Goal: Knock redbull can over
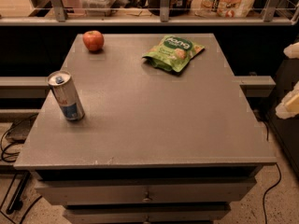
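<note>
A redbull can (66,96) is seen standing upright on the gray surface (159,120), close to the left edge. Its pull-tab top is turned up, and nothing is touching it. A red apple (93,40) is placed at the back left corner, well apart from the can. A green snack bag (173,52) is laid flat near the back edge, to the right of the apple. The end effector (289,101) is seen only in part at the far right side of the view, past the right edge of the surface and well apart from the can. It is open. A drawer (147,195) is seen under the surface at the front. Dark cables (9,143) are seen on the floor at the left.
</note>
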`<state>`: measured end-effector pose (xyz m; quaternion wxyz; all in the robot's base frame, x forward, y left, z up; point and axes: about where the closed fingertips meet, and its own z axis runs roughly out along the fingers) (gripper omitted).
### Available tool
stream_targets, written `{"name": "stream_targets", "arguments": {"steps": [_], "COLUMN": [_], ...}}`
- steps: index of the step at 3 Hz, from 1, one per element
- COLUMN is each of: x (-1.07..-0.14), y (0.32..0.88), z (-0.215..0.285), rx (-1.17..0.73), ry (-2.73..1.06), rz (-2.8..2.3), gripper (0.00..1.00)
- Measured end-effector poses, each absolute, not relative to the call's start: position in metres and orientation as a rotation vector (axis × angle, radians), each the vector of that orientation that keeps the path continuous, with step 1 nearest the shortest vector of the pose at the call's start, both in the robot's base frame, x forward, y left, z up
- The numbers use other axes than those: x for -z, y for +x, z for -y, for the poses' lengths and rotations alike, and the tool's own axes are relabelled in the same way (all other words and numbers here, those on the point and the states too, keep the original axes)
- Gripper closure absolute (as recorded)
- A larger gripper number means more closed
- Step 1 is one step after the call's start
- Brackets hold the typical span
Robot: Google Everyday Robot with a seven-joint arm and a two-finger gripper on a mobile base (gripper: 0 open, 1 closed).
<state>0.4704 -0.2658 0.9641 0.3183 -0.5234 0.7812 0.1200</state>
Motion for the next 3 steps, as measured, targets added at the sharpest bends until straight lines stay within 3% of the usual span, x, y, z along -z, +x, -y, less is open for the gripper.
{"name": "stream_targets", "arguments": {"steps": [1,3], "x": [-0.996,-1.002], "y": [0.475,0.474], "z": [0.249,0.236], "rx": [-0.560,-0.591], "ry": [-1.196,-1.202], "rz": [-1.833,-1.813], "gripper": [0.00,0.00]}}
